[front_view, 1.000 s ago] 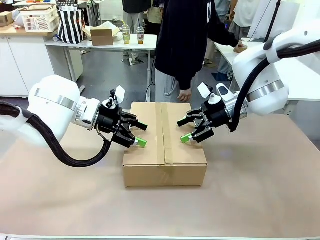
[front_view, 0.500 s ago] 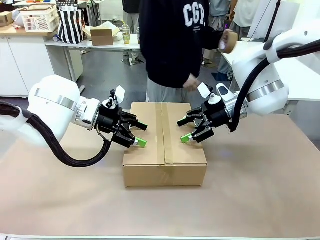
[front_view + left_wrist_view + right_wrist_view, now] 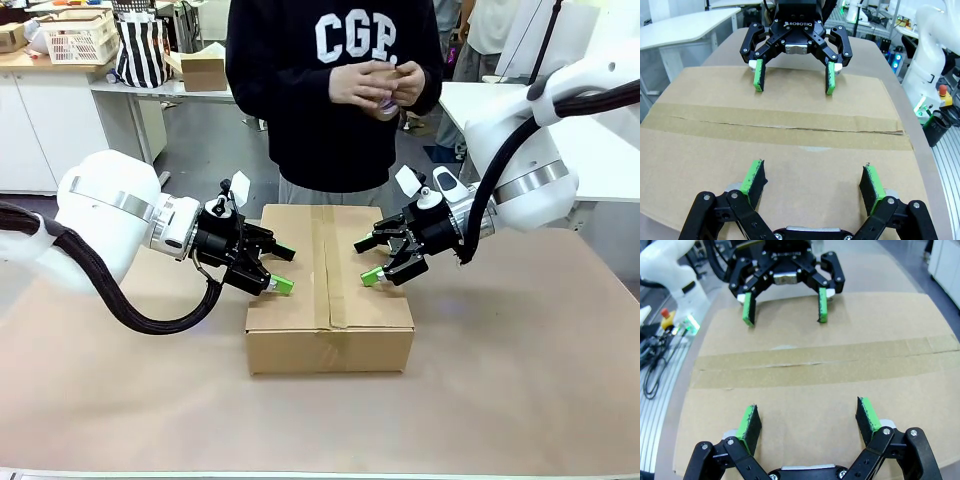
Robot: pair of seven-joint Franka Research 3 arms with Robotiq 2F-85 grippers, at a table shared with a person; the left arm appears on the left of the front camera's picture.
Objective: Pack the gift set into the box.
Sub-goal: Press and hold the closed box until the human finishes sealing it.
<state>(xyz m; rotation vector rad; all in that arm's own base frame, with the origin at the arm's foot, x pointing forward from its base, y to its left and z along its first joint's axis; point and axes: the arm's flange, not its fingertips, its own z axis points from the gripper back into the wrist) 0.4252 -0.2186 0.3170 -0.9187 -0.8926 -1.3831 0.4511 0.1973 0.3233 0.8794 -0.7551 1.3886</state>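
Box [image 3: 330,290]: large brown cardboard carton in the middle of the paper-covered table [image 3: 500,380]. Flaps are down. A strip of brown tape [image 3: 780,129] runs along the centre seam.

Left gripper [image 3: 283,270]: over the box's left half, tilted down toward the lid. Jaws spread wide, nothing between the green pads [image 3: 755,175].

Right gripper [image 3: 366,262]: over the box's right half, facing the left one across the seam. Jaws also spread, empty.

Pad contact with the lid: cannot tell.

Person in a black sweatshirt stands at the far edge behind the box, both hands [image 3: 375,85] at chest height around a roll of brown tape.
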